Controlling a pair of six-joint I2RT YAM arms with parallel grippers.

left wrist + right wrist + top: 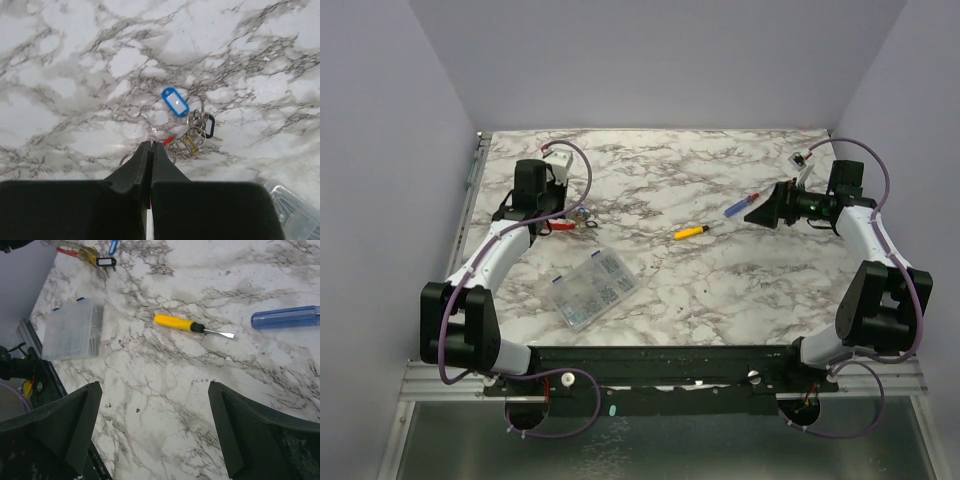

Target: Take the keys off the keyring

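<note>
In the left wrist view my left gripper (pixel 151 145) is shut, jaws pressed together on the red band of the keyring (pixel 169 140). A red sliver shows between the pads, and a metal ring (pixel 127 158) pokes out on the left. Just beyond the tips, the keys lie bunched on the marble: a blue tag (pixel 175 102), a black tag (pixel 210 126), a yellow piece (pixel 192 144) among steel rings. From above, the left gripper (pixel 552 222) sits at the far left with the keys (pixel 586 219) beside it. My right gripper (pixel 760 214) hangs open and empty at the far right (pixel 155 390).
A yellow-handled screwdriver (pixel 690 232) (pixel 175 322) and a blue-and-red screwdriver (pixel 738 207) (pixel 285 317) lie mid-table. A clear compartment box (pixel 592 289) (pixel 72 330) (pixel 292 200) sits near the left arm. Walls close in left, right and behind.
</note>
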